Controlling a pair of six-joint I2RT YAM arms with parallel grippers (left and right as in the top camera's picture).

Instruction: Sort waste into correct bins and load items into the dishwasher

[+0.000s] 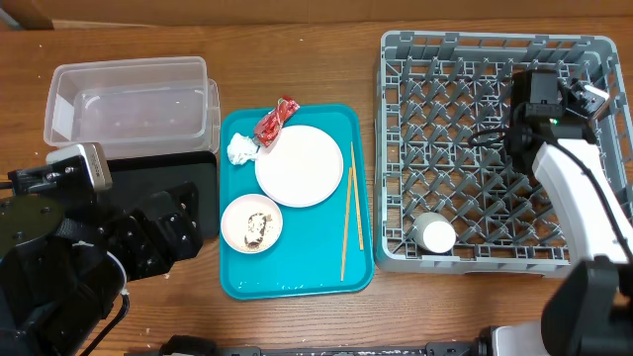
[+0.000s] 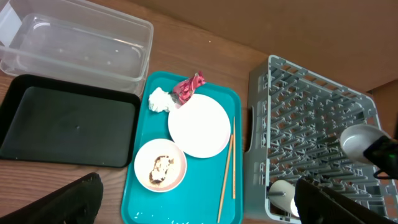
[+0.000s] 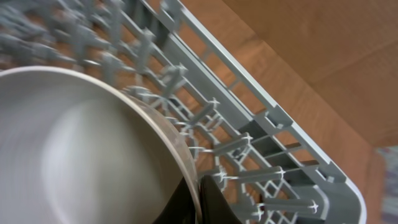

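**Right pincer pinches a bowl at the dish rack; left pincer spread wide**

From overhead, the right arm (image 1: 574, 188) hides the bowl it holds. The left arm (image 1: 59, 267) covers part of the black tray (image 1: 188, 173). The right wrist view is blurred and cuts off most of that small white bowl (image 3: 74, 143).

The right gripper (image 3: 198, 190) is pressed together on the bowl's rim, which sits between its fingers, close to the edge of the grey dish rack (image 3: 273, 155). The left gripper (image 2: 198, 186) is spread wide and holds nothing, above the table.

On the teal tray lie the following:
- a pale plate (image 1: 299, 165)
- a second bowl (image 1: 251, 222) with brownish scraps
- chopsticks (image 1: 348, 213)
- a red wrapper (image 1: 277, 121)
- a white napkin (image 1: 240, 148)

A white cup (image 1: 435, 234) stands in a corner of the rack. The clear tub (image 1: 129, 104) sits just beside the black tray. Any print on the wrapper is too small to read.
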